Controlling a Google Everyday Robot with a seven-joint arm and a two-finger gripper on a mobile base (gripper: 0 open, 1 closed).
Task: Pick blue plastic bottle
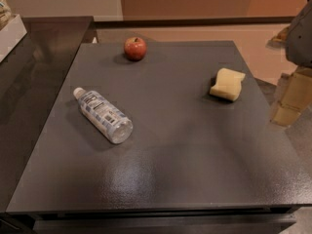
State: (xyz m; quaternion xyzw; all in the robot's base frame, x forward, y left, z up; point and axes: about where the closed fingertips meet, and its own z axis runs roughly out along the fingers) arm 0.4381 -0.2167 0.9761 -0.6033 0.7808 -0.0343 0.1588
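Note:
The blue plastic bottle (103, 115) lies on its side on the left half of the dark grey table (185, 155). It is clear, has a blue-and-white label, and its white cap points to the back left. My gripper (288, 104) hangs at the right edge of the view, beyond the table's right side and far from the bottle. It holds nothing that I can see.
A red apple (135, 48) stands at the back of the table. A yellow sponge (227, 84) lies at the right, near my gripper. A dark counter (29, 87) adjoins the table on the left, with a white object (9, 33) on its far end.

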